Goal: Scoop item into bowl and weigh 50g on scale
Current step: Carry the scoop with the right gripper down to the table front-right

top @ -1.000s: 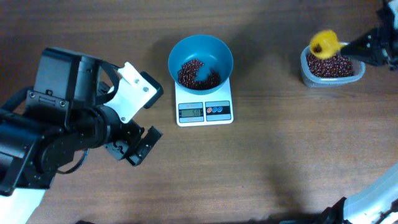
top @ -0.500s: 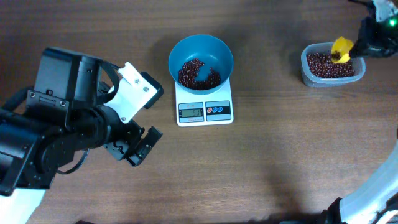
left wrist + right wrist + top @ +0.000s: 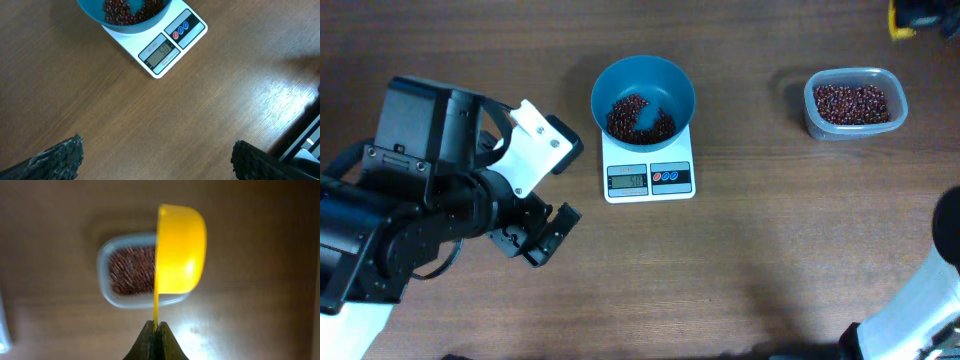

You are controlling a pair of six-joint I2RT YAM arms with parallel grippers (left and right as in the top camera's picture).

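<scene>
1. Beans (image 3: 640, 118): a shallow heap lies in the bottom of the blue bowl (image 3: 665, 80). The rest sit in the clear tub (image 3: 809, 110), well apart at the far right of the tabletop (image 3: 770, 250).
2. The bowl sits squarely on the white scale (image 3: 648, 196). The display (image 3: 160, 51) is lit, but its digits are too small to read with certainty.
3. Scoop (image 3: 180, 250): yellow, lifted clear above the tub and turned on its edge. Whether any beans are inside cannot be told.
4. Right gripper (image 3: 156, 330): jaws pinched tight on the scoop's thin handle, up at the far right corner in the overhead view.
5. Left gripper (image 3: 155, 160): jaws spread wide and holding nothing, low over bare tabletop near the scale.
6. Judgement: the step in hand looks like the weight check, not a fresh scoop.
7. The next move hinges on the reading:
   - If short of 50 g, a small partial scoop from the tub, tipped in gently.
   - If over, a few beans come out.
   - If on target, the scoop gets set down.
</scene>
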